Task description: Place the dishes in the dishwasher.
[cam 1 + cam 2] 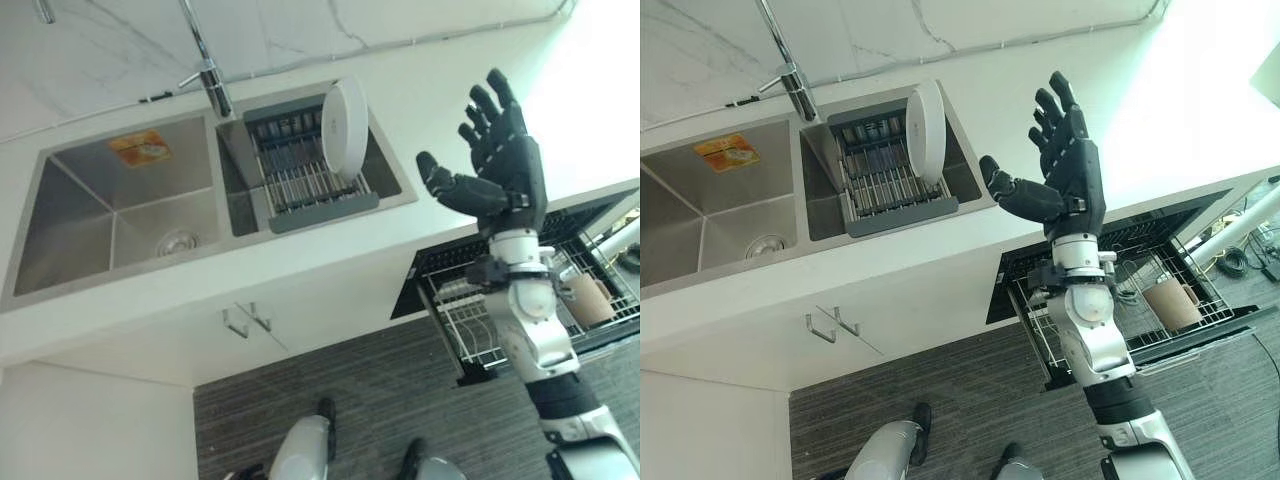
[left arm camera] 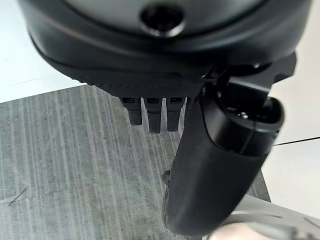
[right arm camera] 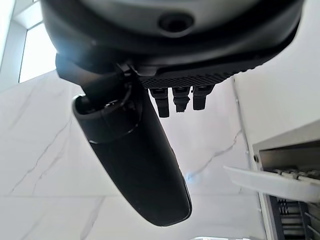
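Plate (image 1: 347, 127) on edge in the drying rack (image 1: 310, 180) of the small sink basin, waiting for me. My right hand (image 1: 497, 160) hangs raised and spread wide above the counter (image 1: 420, 90), empty, near the plate but apart from it. My left hand (image 2: 200, 165) holds nothing, fingers relaxed over the floor (image 2: 65, 170). I judge the plate stiff, glazed, slick and breakable, moderately heavy; I would pinch its upper rim, thumb on one face, fingers behind, before carrying it to the open dishwasher rack (image 1: 1160, 300), where a mug (image 1: 1170, 303) already sits.

We see a faucet (image 1: 205, 72) at the far edge, above a steel sink (image 1: 120, 215) on our left.
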Robot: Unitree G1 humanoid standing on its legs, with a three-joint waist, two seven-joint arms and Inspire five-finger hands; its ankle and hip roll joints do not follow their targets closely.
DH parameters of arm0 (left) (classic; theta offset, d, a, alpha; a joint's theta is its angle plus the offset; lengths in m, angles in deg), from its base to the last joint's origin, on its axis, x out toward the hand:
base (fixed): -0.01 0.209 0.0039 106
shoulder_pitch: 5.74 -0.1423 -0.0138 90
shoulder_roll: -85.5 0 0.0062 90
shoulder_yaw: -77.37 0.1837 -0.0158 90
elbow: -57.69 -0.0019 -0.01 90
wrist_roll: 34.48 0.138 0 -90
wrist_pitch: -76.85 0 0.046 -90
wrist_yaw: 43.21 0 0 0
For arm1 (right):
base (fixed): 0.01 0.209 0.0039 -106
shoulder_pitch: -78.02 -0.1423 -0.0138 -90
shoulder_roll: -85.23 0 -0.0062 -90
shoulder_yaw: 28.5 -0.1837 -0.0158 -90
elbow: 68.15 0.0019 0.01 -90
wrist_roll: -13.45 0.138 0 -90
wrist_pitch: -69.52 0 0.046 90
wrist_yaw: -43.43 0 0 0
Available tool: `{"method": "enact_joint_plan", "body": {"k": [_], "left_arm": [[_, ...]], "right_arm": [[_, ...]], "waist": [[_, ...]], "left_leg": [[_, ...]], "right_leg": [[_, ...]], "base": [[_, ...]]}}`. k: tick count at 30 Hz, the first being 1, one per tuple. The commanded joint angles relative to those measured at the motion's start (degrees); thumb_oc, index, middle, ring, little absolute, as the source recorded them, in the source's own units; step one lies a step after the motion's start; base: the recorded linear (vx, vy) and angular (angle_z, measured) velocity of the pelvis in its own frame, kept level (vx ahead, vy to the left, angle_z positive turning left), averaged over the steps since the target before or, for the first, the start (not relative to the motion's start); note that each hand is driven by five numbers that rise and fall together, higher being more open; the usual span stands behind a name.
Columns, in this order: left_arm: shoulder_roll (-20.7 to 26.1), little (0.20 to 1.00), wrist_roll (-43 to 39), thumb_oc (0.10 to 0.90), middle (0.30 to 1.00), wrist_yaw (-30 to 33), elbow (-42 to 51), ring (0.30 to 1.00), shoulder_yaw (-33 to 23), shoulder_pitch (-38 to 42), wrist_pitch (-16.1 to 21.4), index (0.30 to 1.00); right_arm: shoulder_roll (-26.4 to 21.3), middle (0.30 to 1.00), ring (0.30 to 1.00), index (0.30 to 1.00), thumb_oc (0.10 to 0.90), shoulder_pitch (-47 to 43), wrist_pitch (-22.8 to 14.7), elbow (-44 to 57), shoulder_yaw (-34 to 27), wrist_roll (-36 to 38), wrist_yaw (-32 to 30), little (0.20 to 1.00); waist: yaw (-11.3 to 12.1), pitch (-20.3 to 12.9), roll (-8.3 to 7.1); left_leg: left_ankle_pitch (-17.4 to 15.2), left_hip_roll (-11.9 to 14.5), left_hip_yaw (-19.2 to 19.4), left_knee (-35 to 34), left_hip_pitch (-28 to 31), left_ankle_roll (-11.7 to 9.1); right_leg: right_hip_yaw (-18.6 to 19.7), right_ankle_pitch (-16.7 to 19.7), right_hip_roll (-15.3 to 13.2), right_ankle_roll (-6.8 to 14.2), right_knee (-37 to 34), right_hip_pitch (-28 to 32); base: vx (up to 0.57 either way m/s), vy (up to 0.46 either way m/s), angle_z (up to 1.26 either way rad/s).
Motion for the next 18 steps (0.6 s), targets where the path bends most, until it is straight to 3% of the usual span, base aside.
{"method": "enact_joint_plan", "body": {"k": [1, 18], "left_arm": [[4.1, 0.900, 2.1, 0.800, 0.900, -0.5, -1.1, 0.900, 1.7, -1.5, -1.1, 0.900], [6.6, 0.900, 2.6, 0.800, 0.900, -2.9, -2.0, 0.900, 2.2, -2.7, -1.1, 0.900]], "right_arm": [[-0.9, 0.900, 0.900, 0.900, 0.800, -8.3, -3.5, 2.2, -2.1, 1.5, -1.3, 0.900], [-2.9, 0.900, 0.900, 0.900, 0.800, -19.5, -0.1, -10.9, -2.9, 6.6, -2.9, 0.900]], "waist": [[1.0, -0.6, -0.85], [4.7, 1.0, 0.46]], "left_leg": [[-5.4, 1.5, -3.1, -1.0, 2.8, -1.8], [-5.3, -0.1, -4.7, -1.0, 3.5, -0.9]], "right_leg": [[2.3, -0.9, -0.7, 1.7, -1.9, 0.8], [-0.2, -0.4, -3.1, 2.6, -1.9, 3.7]], "base": [[0.06, 0.056, 0.09], [0.06, 0.038, 0.12]]}}
